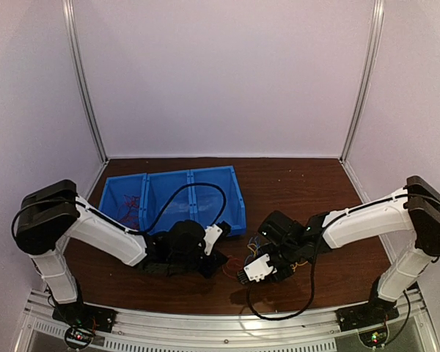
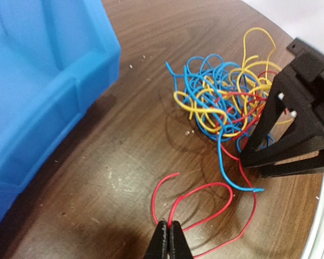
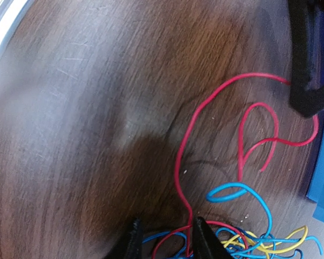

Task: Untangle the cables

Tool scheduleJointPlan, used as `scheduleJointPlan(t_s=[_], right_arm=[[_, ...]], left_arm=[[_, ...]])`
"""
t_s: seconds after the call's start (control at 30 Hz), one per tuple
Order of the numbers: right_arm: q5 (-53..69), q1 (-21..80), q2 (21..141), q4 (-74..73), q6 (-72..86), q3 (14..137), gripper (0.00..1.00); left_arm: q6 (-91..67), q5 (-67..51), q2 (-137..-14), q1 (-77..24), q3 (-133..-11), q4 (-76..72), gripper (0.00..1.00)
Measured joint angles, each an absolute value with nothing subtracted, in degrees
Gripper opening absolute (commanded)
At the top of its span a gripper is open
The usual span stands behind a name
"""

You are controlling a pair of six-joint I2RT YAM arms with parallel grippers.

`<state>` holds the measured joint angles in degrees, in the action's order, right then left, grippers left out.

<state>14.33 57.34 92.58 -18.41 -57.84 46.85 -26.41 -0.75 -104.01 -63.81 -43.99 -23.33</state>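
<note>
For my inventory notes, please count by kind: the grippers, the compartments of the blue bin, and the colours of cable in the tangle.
Grippers: 2 (left gripper, right gripper).
Compartments of the blue bin: 3.
Cable colours in the tangle: 3 (red cable, blue cable, yellow cable).
Total: 8.

Glossy plastic-sheathed cables (image 2: 227,102); table (image 2: 124,145) of scuffed wood grain — bin (image 2: 43,81) smooth plastic.

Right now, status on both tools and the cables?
Left tool shut on red wire, its loop lying outside the knot. Right tool open, straddling knot's edge. Blue bin beside, not in the way.
</note>
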Motion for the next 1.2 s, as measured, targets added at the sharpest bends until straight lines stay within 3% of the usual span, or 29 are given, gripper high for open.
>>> scheduleJointPlan(t_s=[0.2,0.57,0.83,1.0,1.13,1.2], right_arm=[[14.2,55.9,93.3,-17.1,-57.0,46.8,0.2],[14.1,54.2,94.1,-14.0,-54.9,46.5,0.19],[14.1,54.1,94.6,-13.0,-54.0,46.5,0.19],[14.5,54.0,94.2,-16.5,-53.4,48.0,0.32],[16.6,54.0,91.3,-22.8,-52.5,51.3,0.47],[18.7,54.0,89.0,-23.8,-51.5,53.6,0.5]], left_arm=[[-22.3,6.2,-89.6,-63.8,-42.3,-19.0,0.0],[-13.4,23.7,-63.2,-63.7,-42.4,-10.0,0.0],[-8.4,33.0,-52.3,-63.3,-46.7,-2.2,0.0],[-7.7,34.4,-51.2,-63.3,-48.4,-0.6,0.0],[-9.0,34.1,-52.6,-63.3,-46.6,1.0,0.0],[-10.0,33.7,-53.0,-63.3,-44.6,1.4,0.0]])
